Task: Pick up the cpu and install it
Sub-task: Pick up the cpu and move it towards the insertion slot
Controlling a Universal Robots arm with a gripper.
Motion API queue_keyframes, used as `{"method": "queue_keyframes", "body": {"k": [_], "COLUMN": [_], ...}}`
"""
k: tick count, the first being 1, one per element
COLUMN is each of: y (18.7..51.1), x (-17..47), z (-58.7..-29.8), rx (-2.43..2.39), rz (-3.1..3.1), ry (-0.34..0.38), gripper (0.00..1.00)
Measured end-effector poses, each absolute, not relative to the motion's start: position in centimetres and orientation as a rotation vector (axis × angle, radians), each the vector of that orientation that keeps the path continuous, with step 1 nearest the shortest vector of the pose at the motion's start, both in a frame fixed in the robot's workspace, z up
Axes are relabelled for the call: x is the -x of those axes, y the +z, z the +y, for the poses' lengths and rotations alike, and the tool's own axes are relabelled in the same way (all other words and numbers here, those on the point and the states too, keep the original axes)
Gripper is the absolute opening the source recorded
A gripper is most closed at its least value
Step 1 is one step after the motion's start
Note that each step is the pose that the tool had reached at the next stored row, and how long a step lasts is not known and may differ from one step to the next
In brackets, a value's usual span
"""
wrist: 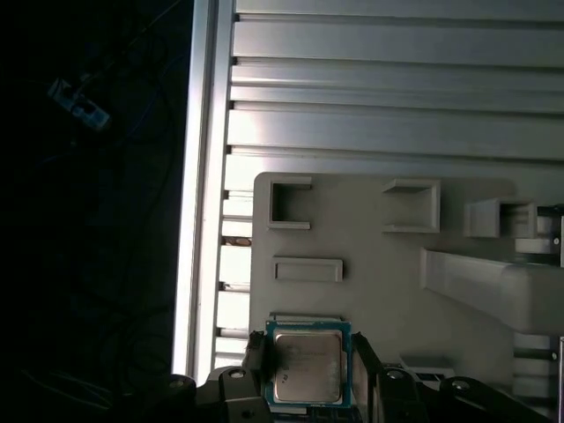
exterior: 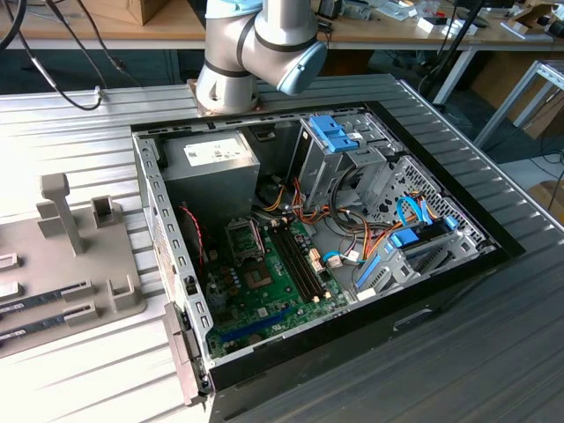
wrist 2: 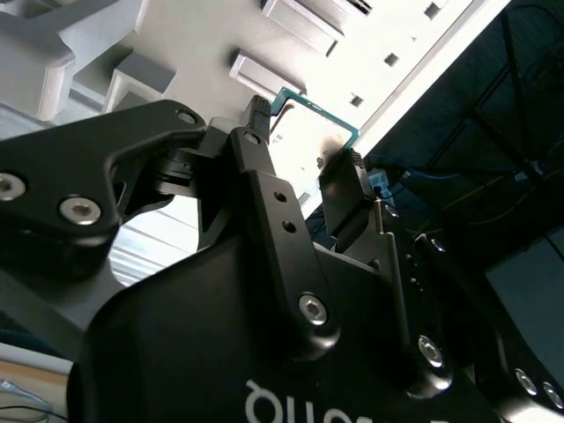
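The tool (wrist 2: 304,141) clamps the cpu (wrist: 307,366) by two opposite edges over the grey tray (wrist: 379,291).

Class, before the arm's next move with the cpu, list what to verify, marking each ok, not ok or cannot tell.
1. The gripper closed on two opposite edges of the cpu: ok.
2. The cpu square in the grip, metal lid showing in the first wrist view: ok.
3. The cpu lifted clear of the grey tray: cannot tell.
4. The computer case open: ok.
5. The motherboard socket empty: cannot tell.
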State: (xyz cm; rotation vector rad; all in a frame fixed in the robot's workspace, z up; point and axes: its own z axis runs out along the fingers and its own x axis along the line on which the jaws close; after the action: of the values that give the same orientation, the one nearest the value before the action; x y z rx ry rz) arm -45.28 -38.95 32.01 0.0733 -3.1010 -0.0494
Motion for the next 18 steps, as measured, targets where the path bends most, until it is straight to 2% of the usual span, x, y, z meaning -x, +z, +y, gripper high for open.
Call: {"method": "queue_keyframes", "body": {"k": [18], "y": [32.88], "x": [45.29], "z": [-38.95], "rx": [-0.073], "rz": [-3.101], "ry": [-0.049], "gripper": [0.47]}}
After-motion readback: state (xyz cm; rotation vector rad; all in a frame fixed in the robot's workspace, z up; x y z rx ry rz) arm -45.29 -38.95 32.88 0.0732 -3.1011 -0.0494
